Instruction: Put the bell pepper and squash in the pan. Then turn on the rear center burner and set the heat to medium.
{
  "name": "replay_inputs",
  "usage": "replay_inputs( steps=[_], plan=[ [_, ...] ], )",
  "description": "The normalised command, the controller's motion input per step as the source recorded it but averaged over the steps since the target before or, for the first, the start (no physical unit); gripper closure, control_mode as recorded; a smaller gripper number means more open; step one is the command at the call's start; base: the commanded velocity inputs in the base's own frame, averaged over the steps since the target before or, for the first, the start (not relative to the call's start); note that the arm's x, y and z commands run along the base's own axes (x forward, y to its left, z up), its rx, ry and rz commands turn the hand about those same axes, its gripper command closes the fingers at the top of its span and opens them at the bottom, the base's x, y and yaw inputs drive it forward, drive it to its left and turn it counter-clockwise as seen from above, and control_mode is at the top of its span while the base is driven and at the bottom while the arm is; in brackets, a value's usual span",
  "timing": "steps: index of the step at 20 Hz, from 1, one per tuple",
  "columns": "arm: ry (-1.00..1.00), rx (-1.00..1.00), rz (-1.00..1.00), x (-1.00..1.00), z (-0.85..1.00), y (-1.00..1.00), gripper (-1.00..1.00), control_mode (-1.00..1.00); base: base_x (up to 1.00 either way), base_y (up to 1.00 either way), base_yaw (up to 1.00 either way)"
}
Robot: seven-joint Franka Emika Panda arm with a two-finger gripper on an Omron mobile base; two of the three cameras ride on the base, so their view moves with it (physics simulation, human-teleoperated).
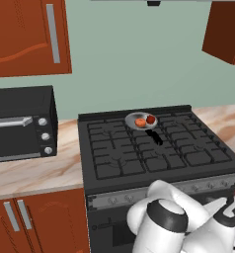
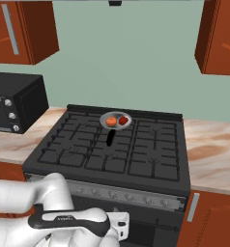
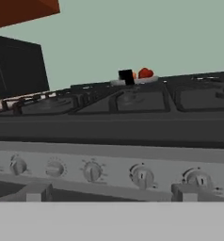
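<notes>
The small grey pan (image 1: 134, 118) sits on the grates at the rear center of the black range (image 1: 109, 163), its black handle (image 1: 154, 136) pointing toward the front. Inside it lie the pale orange squash (image 1: 140, 122) and, to its right, the red bell pepper (image 1: 150, 119). The rear center burner is covered by the pan. My gripper (image 3: 111, 193) is open and holds nothing. It hangs low in front of the range, facing the row of knobs (image 3: 92, 171). From there the pan (image 3: 115, 83) and bell pepper (image 3: 145, 73) show over the stove edge.
A black toaster oven (image 1: 20, 123) stands on the counter left of the range. Marbled counter (image 2: 208, 144) continues on the right. Red-brown wall cabinets (image 1: 25, 34) hang above both sides. Several knobs line the grey front panel (image 2: 136, 195).
</notes>
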Motion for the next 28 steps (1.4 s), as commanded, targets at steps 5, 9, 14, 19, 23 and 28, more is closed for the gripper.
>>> replay_inputs(
  steps=[5,9,14,19,23,28],
  plan=[
    [-0.1,0.03,-0.02,0.01,0.0,0.11,-1.0,-1.0,0.0,0.0,0.0],
    [-0.07,0.0,-0.03,0.04,0.0,0.06,-1.0,-1.0,0.0,0.0,0.0],
    [0.0,0.0,-0.09,0.16,-0.16,0.0,-1.0,-1.0,0.0,0.0,0.0],
    [0.0,0.0,-0.18,0.33,-0.16,0.0,-1.0,-1.0,0.0,0.0,0.0],
    [0.0,0.0,-0.18,0.35,-0.07,0.0,-1.0,-1.0,0.0,0.0,0.0],
    [0.0,0.0,-0.16,0.6,-0.05,-0.14,-1.0,-1.0,0.0,0.0,0.0]
  ],
)
